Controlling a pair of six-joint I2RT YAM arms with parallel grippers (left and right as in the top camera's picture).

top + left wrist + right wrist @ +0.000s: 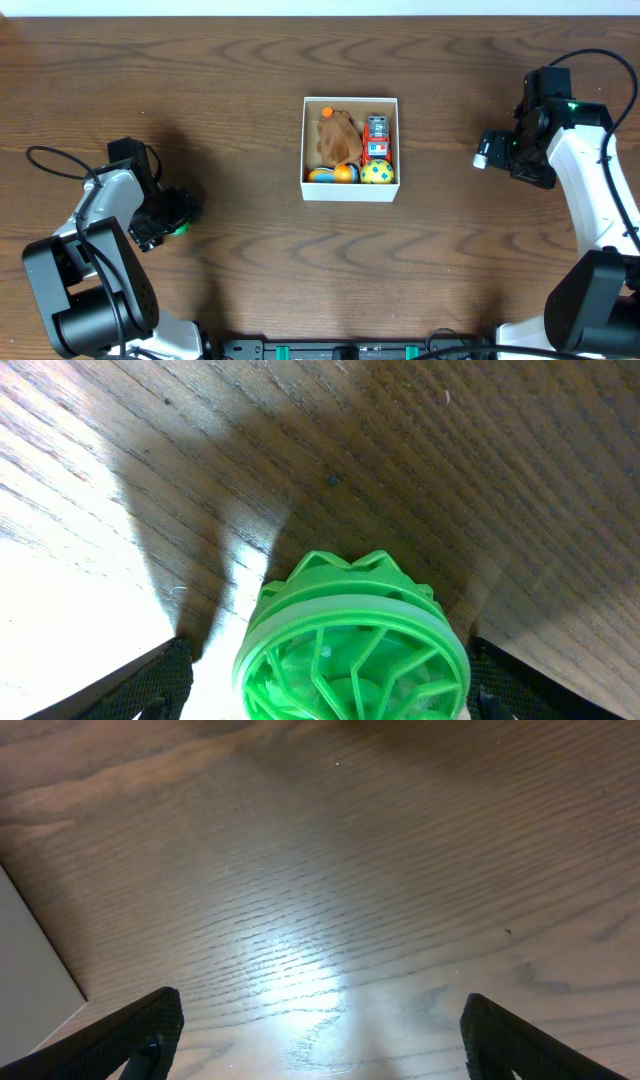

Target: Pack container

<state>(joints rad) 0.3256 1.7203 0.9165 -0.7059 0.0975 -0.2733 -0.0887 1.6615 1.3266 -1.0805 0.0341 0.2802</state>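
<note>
The container [350,191], a white-walled square box, stands at the table's middle. It holds a brown plush toy [336,137], a red toy car [377,137], a yellow-green ball [377,172] and a blue-orange toy [334,174]. My left gripper [170,222] is at the far left, low over the table. Its fingers [325,695] are spread on either side of a green ribbed plastic toy [350,650], with a gap showing on the left side. My right gripper [488,152] is open and empty [320,1045] to the right of the container.
The table is dark wood [230,80]. A pale flat edge [30,970] shows at the left of the right wrist view; I cannot tell what it is. Cables loop beside both arms.
</note>
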